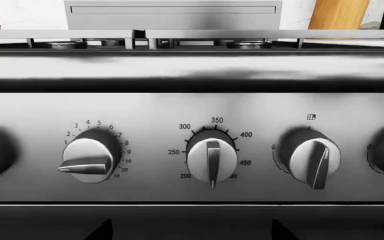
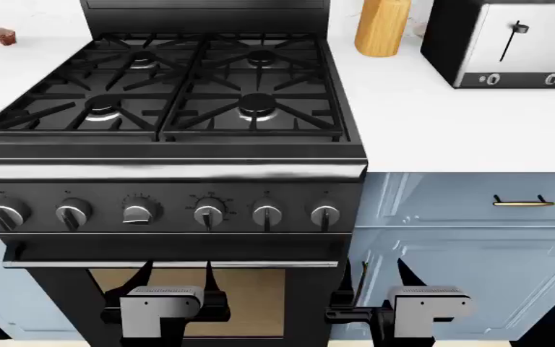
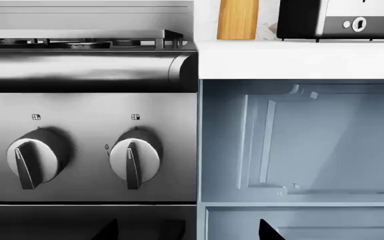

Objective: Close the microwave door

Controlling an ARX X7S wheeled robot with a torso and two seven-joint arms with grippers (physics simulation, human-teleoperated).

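The microwave and its door are out of view in all three views. My left gripper [image 2: 177,276] hangs low in front of the stove's oven door, its jaws spread apart with nothing between them. In the left wrist view only the two dark fingertips [image 1: 102,231] show, facing the knob panel [image 1: 212,160]. My right gripper [image 2: 384,278] is also open and empty, level with the seam between the stove and the blue cabinet [image 3: 299,145]. Its fingertips [image 3: 265,231] show at that view's edge.
A black gas stove [image 2: 162,94] with several knobs [image 2: 208,214] and an oven handle [image 2: 66,264] fills the front. To its right, a white counter [image 2: 451,130] carries a toaster [image 2: 504,43] and a wooden block [image 2: 381,27]. Below is a drawer with a brass handle [image 2: 523,202].
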